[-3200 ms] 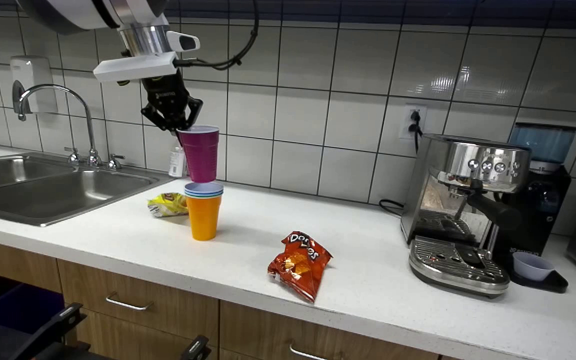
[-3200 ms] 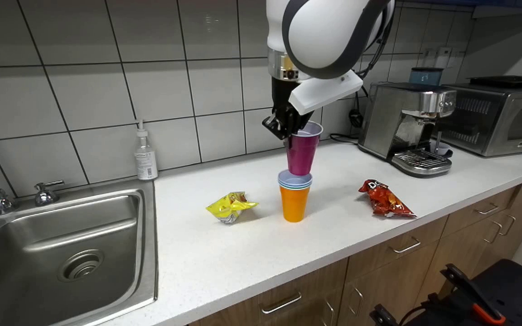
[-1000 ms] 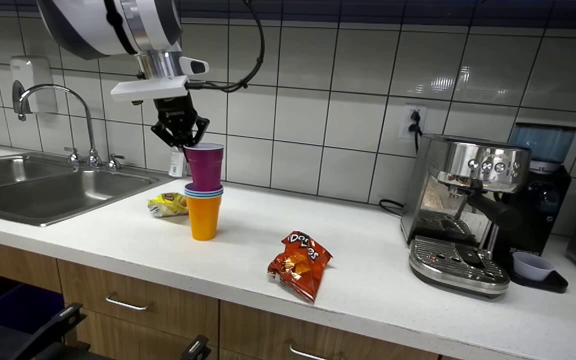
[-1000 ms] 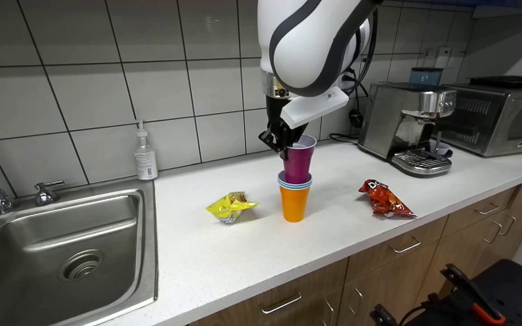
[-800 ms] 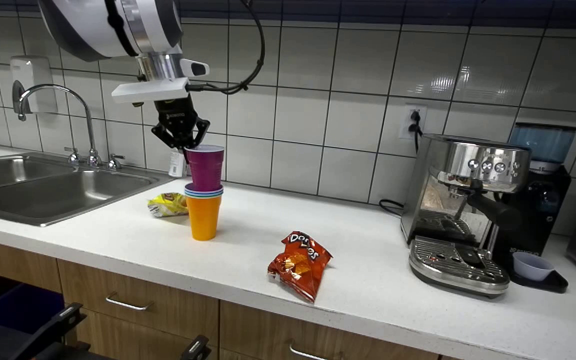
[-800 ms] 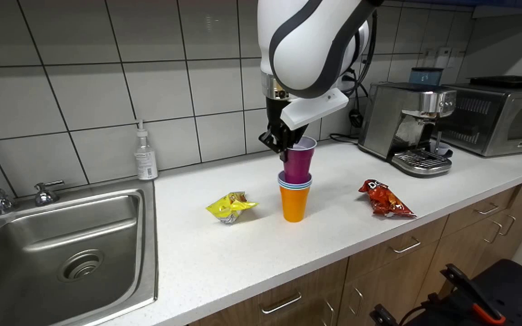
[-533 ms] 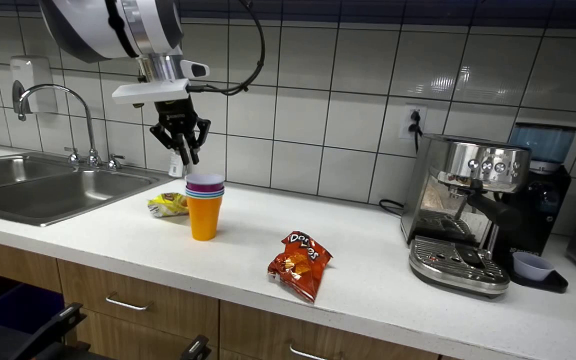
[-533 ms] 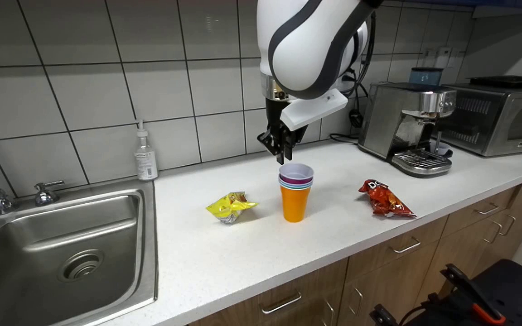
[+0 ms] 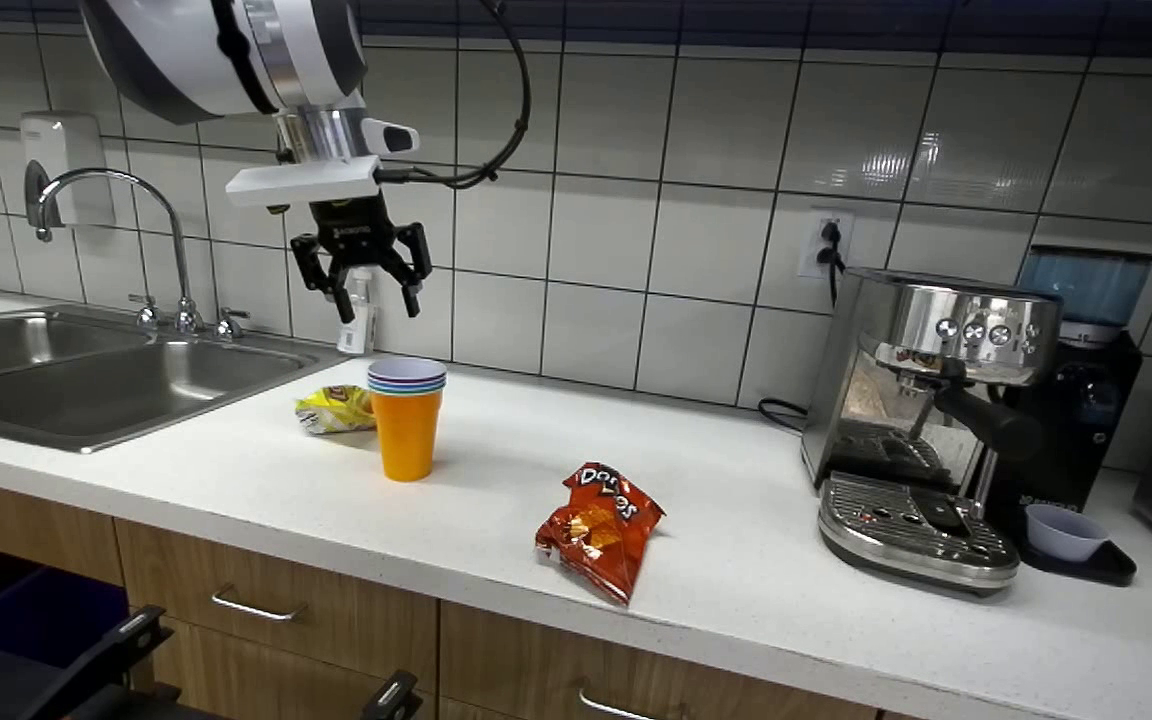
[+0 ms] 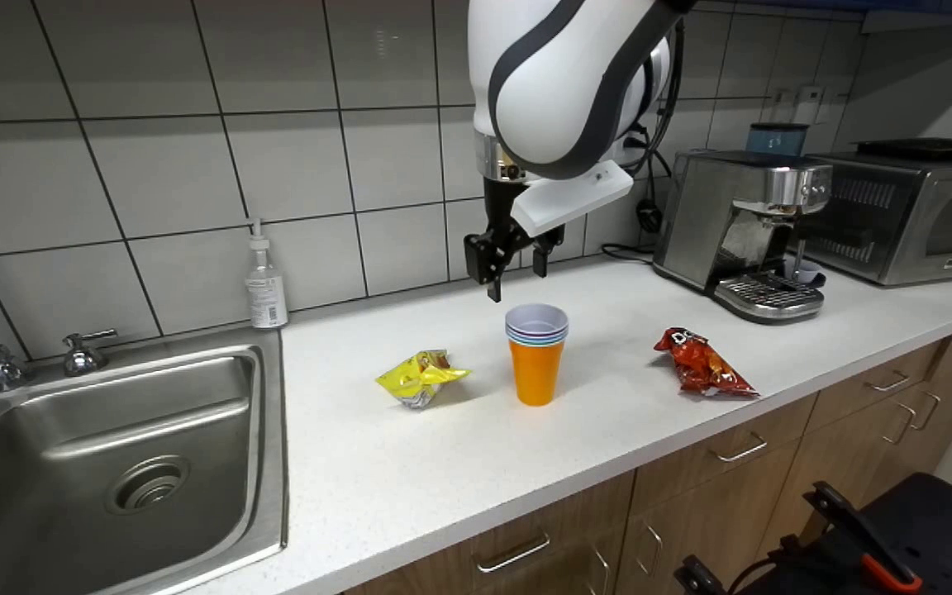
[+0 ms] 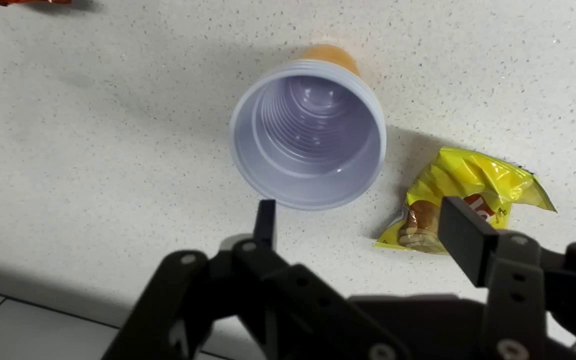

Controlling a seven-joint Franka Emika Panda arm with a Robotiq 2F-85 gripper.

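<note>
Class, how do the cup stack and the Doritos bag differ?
The cup stack stands upright; the Doritos bag lies down. The stack looks mostly orange and neatly tapered; the bag, red and crumpled. The stack sits nearer the open gripper than the bag. Both rest on the white countertop.

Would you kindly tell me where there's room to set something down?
Bare counter lies between the red bag and coffee machine, and between the sink and yellow bag. It's crowded between yellow bag and cups, below the open gripper.
</note>
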